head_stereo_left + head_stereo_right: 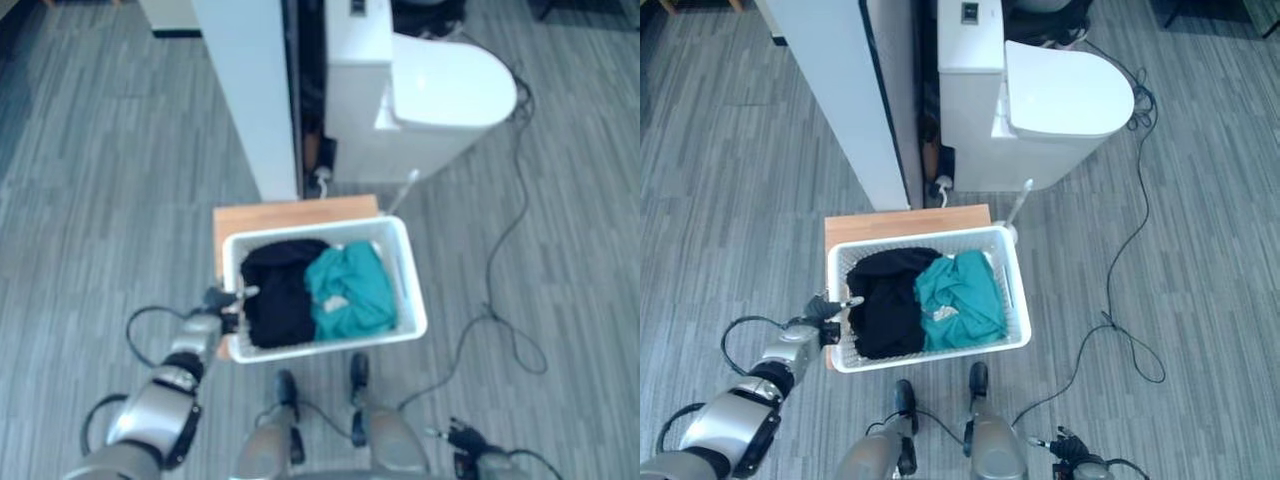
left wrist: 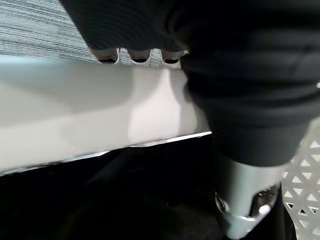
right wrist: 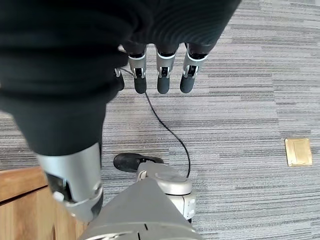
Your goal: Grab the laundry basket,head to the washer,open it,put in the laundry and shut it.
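Grey floor, left hand [image 1: 228, 305] at laundry basket [image 1: 412, 290] rim, right hand [image 3: 160, 75] open.

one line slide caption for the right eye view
Left hand at the white laundry basket rim, black garment and teal garment inside.

White laundry basket [image 1: 410, 285] holds black [image 1: 275, 290] and teal clothes [image 1: 350, 290].

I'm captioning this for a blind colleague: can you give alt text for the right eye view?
A white laundry basket holding black clothes and teal clothes sits on a low wooden stand; the robot's left hand is at its rim. A white toilet stands behind.
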